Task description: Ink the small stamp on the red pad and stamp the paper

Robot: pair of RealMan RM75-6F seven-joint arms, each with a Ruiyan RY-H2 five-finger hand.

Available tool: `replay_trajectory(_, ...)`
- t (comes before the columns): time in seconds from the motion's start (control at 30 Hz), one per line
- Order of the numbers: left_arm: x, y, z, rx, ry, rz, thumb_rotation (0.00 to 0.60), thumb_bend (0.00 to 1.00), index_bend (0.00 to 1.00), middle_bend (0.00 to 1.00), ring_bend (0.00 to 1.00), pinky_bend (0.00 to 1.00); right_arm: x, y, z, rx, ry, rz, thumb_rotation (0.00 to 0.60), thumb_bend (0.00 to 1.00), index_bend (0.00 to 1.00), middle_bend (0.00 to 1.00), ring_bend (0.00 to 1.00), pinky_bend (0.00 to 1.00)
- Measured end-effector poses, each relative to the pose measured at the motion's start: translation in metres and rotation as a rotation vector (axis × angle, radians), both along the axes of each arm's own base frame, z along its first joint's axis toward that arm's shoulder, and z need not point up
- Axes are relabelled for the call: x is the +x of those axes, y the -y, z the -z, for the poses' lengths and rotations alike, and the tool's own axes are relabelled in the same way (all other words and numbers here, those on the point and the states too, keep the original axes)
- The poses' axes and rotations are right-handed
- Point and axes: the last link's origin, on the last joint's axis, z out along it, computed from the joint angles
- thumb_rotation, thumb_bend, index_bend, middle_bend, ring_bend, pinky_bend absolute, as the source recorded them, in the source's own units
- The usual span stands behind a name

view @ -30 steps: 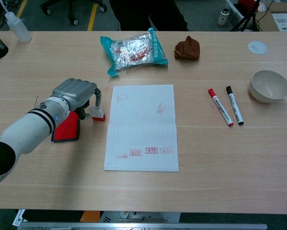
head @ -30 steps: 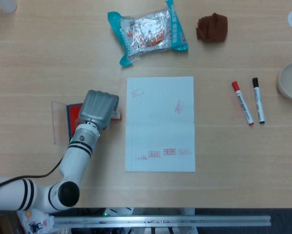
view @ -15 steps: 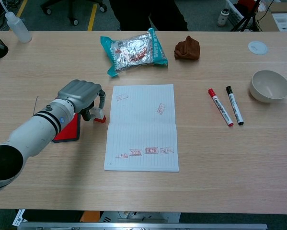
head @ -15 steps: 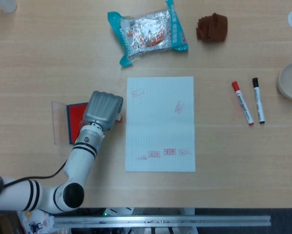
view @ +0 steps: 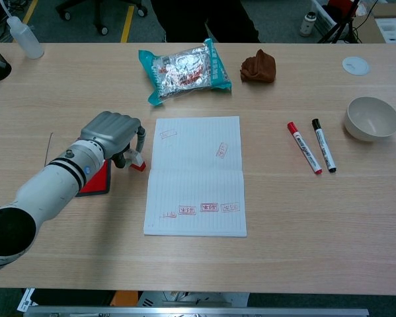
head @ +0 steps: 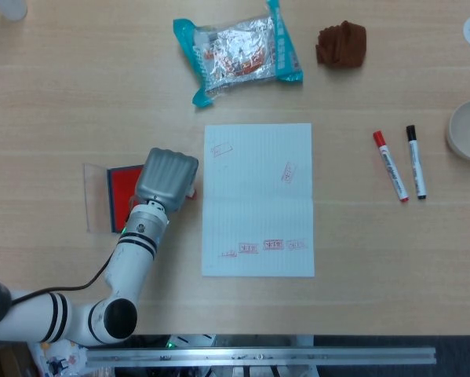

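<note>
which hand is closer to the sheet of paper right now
Left. The left hand holds the small stamp just off the paper's left edge; the right hand is not in view.

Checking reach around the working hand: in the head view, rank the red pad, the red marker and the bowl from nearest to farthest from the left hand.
1. red pad, just beside the left hand
2. red marker, right of the paper
3. bowl, far right edge
</note>
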Motion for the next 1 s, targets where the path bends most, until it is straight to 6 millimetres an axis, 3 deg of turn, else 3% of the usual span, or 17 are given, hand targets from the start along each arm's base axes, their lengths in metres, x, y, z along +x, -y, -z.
replay_trajectory(1.0, -0.0013, 0.0033, 0.0019, -0.009, 0.011, 0.023, 0.6, 0.27, 0.6, 1.0, 1.0, 1.0, 0.0012, -0.0025, -0.0012, -0.005, 0.005, -0.001, 0.6, 0.2, 0.24, 0.36, 0.29, 0.3)
